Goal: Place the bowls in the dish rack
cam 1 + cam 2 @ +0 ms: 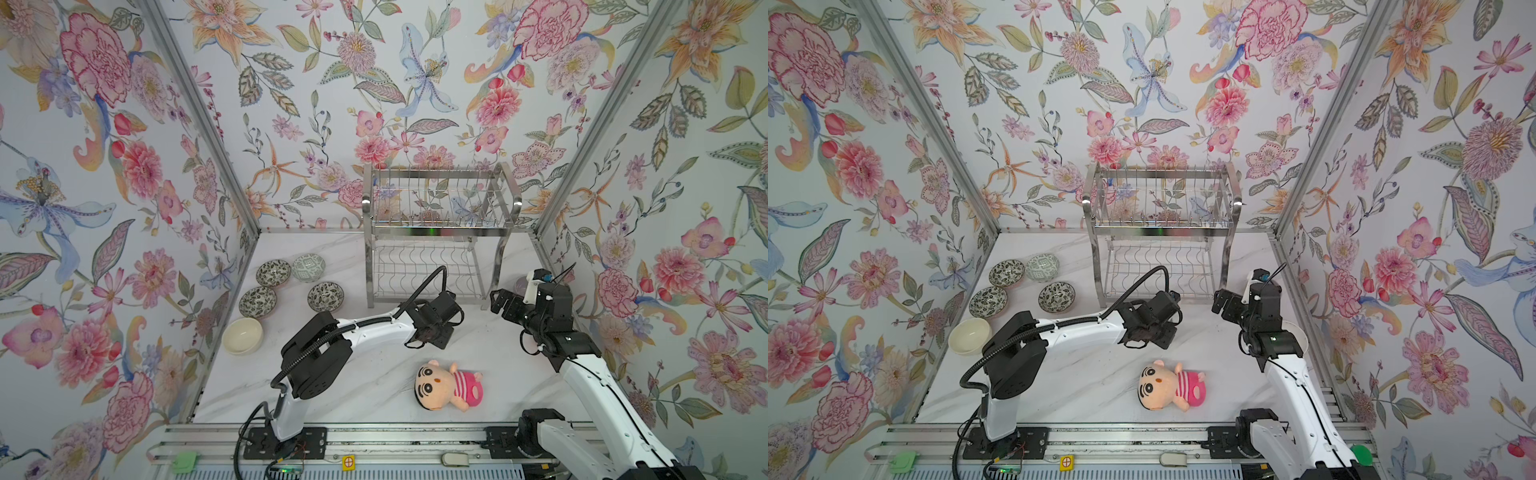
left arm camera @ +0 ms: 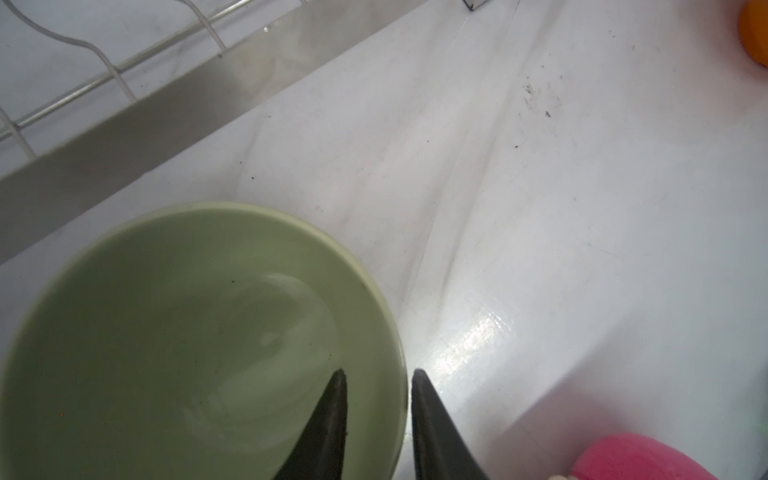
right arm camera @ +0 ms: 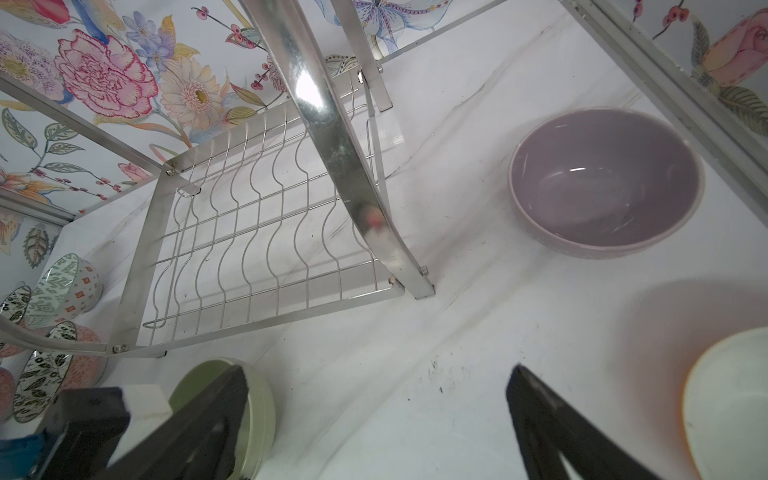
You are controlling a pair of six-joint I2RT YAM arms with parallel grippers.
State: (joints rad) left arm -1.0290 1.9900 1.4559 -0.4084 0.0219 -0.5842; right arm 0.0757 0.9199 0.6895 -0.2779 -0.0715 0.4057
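Facing the dish rack (image 1: 436, 232) on white marble (image 1: 374, 399) amid floral walls (image 1: 291, 104), left gripper (image 2: 378, 372) sits parted astride the rim of the green bowl (image 2: 187, 332); right gripper (image 3: 378, 370) gapes empty.

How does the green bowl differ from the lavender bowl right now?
The green bowl has the left claw straddling its rim; nothing touches the lavender bowl. The green bowl sits by the rack's front bar, the lavender bowl off to the rack's side by the wall. Both are plain, upright and outside the rack.
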